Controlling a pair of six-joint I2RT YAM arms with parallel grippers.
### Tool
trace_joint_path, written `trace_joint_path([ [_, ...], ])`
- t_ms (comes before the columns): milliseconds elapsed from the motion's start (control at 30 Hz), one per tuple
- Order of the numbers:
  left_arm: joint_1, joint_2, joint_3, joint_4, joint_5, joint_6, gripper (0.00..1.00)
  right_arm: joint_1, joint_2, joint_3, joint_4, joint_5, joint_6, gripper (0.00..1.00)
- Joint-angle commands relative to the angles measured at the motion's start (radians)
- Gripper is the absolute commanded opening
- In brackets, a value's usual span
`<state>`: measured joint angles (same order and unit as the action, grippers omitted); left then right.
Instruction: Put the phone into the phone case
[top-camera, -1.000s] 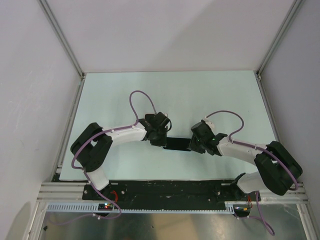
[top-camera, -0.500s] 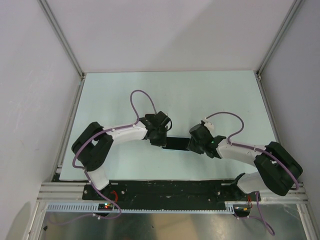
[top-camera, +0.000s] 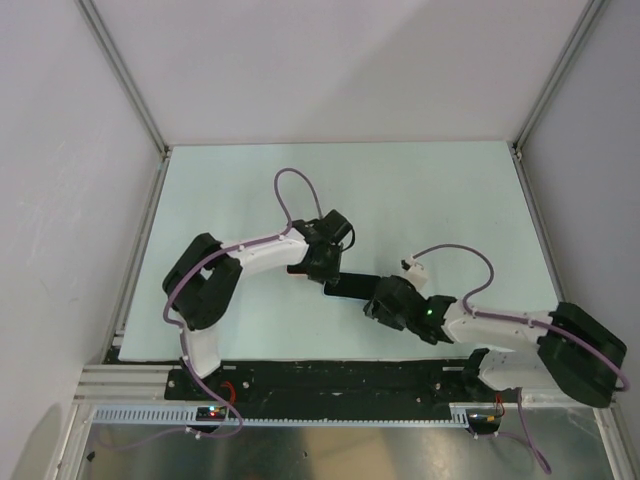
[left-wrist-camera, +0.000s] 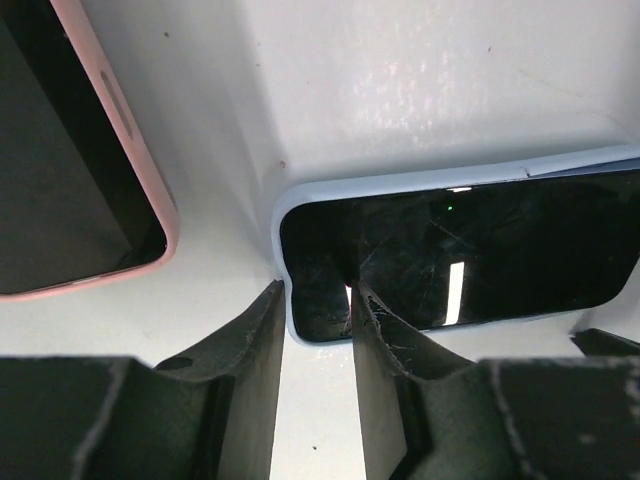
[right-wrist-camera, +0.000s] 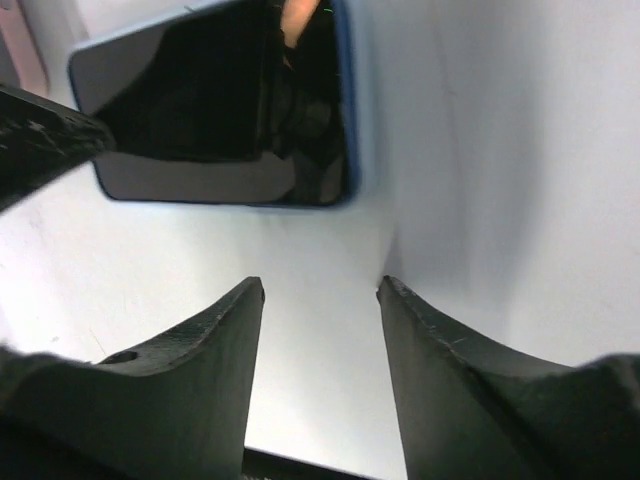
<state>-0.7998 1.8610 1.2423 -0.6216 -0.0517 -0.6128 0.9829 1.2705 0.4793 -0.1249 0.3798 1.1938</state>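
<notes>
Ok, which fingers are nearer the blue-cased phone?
Left. The left fingers are parted at the phone's corner. The right fingers are open and stand back from its other end, with bare table between.

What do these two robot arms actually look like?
The left arm and right arm each have white links between bulky black joints, with a looping purple cable. A green light glows on the right arm. The left gripper and right gripper have matte black wedge-shaped fingers.
</notes>
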Motion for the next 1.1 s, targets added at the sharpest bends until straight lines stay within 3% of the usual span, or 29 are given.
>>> trace_joint_path([
  [0,0.013,-0.046,0.054,0.087,-0.026,0.028,0.37,-0.088,-0.141,-0.02,-0.227,-0.136,-0.081,0.59],
  [167,0.027,-0.159,0.036,0.075,-0.042,0.045,0.41,-0.268,-0.235,0.079,-0.276,-0.141,-0.248,0.61],
  [367,0.017,-0.336,-0.104,0.074,-0.049,0.004,0.4,-0.46,-0.029,0.24,-0.153,-0.313,-0.498,0.56],
  [500,-0.038,-0.398,-0.219,0.094,-0.078,-0.077,0.32,-0.464,0.174,0.377,-0.154,-0.318,-0.576,0.53],
  [700,-0.096,-0.399,-0.34,0.184,-0.067,-0.171,0.17,-0.455,0.358,0.474,-0.139,-0.35,-0.622,0.46],
  [867,-0.1,-0.35,-0.372,0.246,-0.074,-0.193,0.04,-0.41,0.412,0.493,-0.15,-0.334,-0.643,0.46],
  [1067,-0.069,-0.267,-0.357,0.286,-0.072,-0.175,0.0,-0.326,0.401,0.456,-0.187,-0.266,-0.628,0.45],
])
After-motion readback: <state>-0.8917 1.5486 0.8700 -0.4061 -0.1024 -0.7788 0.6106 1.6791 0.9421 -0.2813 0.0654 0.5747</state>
